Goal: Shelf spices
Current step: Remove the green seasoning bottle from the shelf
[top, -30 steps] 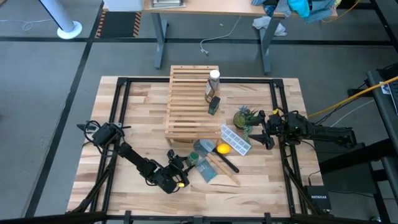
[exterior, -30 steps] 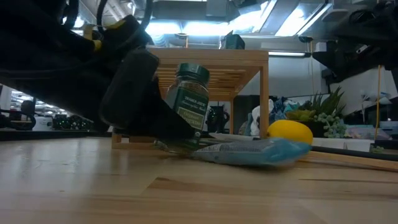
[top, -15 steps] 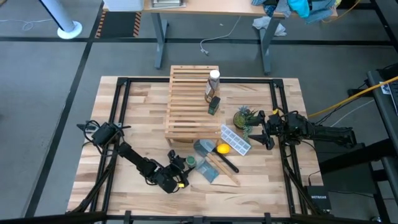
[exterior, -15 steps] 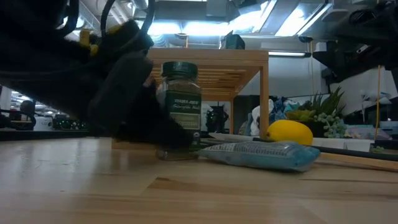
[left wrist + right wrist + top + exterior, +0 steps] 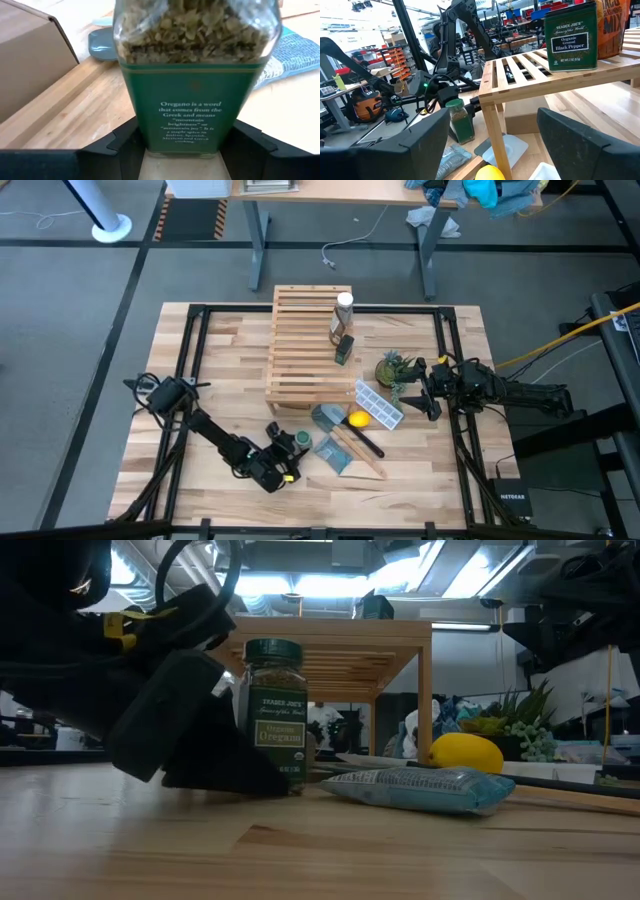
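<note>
Closest to the front edge of the table, the left gripper (image 5: 283,451) sits low by the oregano jar (image 5: 301,440). The left wrist view shows what the others cannot: the jar (image 5: 189,75) stands right between the 2 dark fingers (image 5: 120,142), its clear glass full of dry green flakes, with small gaps at the sides, so the grip looks loose, though I cannot tell for sure. The low view shows the jar (image 5: 273,712) standing straight up on the table (image 5: 320,850) with its green lid on top, and the gripper (image 5: 215,745) at its 9 o'clock. A blue packet (image 5: 415,787) lies flat at the jar's 3 o'clock, with a yellow round thing (image 5: 466,752) behind it. From above, a clear tray (image 5: 379,404) lies just past the yellow thing. Farther back stands the shelf (image 5: 308,345) of light wood slats. Only the right wrist view lets you read the small black pepper box (image 5: 570,36), which sits on top of the slats beside an orange-brown packet (image 5: 617,27). From above, a white-capped bottle (image 5: 344,307) stands on the shelf at the box's 12 o'clock. A small green plant (image 5: 393,367) is at the shelf's 3 o'clock. The right gripper (image 5: 425,392) waits by the plant with its fingers spread apart, holding nothing.
</note>
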You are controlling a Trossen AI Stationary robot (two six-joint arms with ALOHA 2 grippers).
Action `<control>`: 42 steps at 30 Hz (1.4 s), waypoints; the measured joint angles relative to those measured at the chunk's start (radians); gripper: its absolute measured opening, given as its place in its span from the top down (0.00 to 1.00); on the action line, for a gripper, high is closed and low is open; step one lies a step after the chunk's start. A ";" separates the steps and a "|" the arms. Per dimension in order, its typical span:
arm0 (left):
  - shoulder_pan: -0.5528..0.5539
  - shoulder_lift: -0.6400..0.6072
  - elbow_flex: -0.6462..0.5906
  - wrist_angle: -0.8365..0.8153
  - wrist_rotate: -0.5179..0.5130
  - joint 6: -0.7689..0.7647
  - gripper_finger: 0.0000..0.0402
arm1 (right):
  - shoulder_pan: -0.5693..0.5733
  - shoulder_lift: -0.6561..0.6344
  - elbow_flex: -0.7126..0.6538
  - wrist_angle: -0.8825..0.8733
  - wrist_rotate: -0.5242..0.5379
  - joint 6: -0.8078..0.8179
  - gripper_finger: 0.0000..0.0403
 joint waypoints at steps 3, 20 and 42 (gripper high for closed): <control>-0.001 -0.017 0.000 -0.030 -0.003 -0.012 0.46 | 0.000 0.000 0.000 0.000 -0.001 0.000 0.24; -0.002 -0.024 0.001 -0.035 -0.001 -0.026 0.46 | 0.000 0.000 0.000 0.001 -0.004 0.045 0.24; -0.056 -0.181 0.002 -0.252 -0.004 -0.060 0.46 | 0.000 0.000 0.000 0.002 -0.011 0.045 0.24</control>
